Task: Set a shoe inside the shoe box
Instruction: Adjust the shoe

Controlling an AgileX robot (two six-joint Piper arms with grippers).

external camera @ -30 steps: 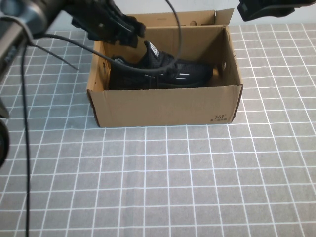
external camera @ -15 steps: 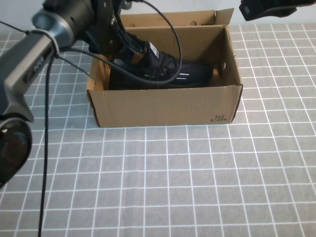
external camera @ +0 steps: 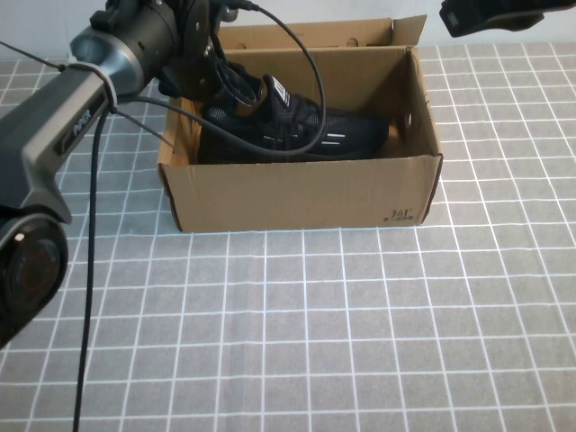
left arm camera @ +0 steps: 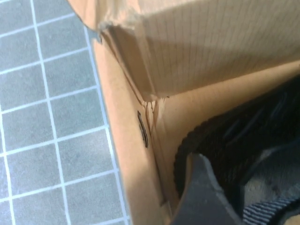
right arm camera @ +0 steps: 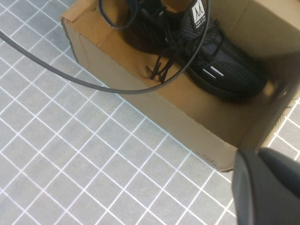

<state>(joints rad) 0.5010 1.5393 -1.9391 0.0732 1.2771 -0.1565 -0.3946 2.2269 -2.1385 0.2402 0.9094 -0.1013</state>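
Shoe box (external camera: 297, 193) read "361"; the shoe (external camera: 297, 130) lay inside beneath the left gripper (external camera: 225, 85), jaws unclear; right gripper (external camera: 486, 13) stayed shut, well apart.

The scene is viewed by the high camera from a raised point on the robot's side, angled down over the gridded bench (external camera: 360, 342) at the open shoe box (external camera: 297, 193). The left wrist camera is held very close to a corner of the box wall (left arm camera: 136, 154), looking down inside. From the right wrist camera the box (right arm camera: 140, 89) is seen from above and farther off. The black sneaker (right arm camera: 220, 61) inside is shared by all three views.
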